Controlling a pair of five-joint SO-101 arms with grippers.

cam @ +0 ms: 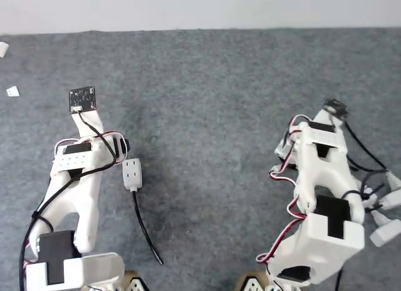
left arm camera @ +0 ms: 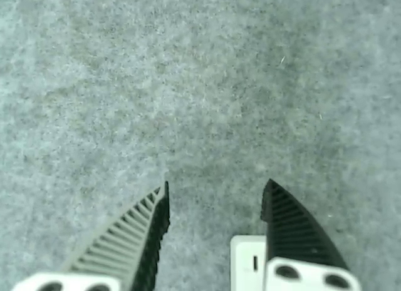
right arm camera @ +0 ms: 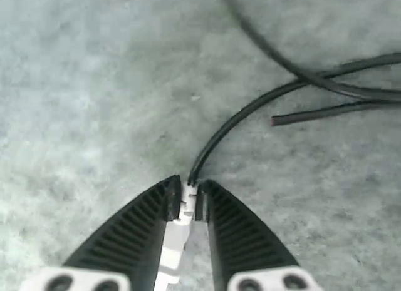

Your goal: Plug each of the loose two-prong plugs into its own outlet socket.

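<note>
Right tool [right arm camera: 187, 192] pinches white, black-corded plug [right arm camera: 177, 238].

plug [right arm camera: 178, 229] half-hidden in right claw [right arm camera: 189, 183]

Two arms [cam: 78, 191], several white outlet blocks [cam: 131, 172], two small white scraps [cam: 12, 91]

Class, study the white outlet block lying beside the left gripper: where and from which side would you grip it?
Probably its two long side walls, coming down from above: the outlet block lies flat, slots up, its cord leaving one short end.
</note>
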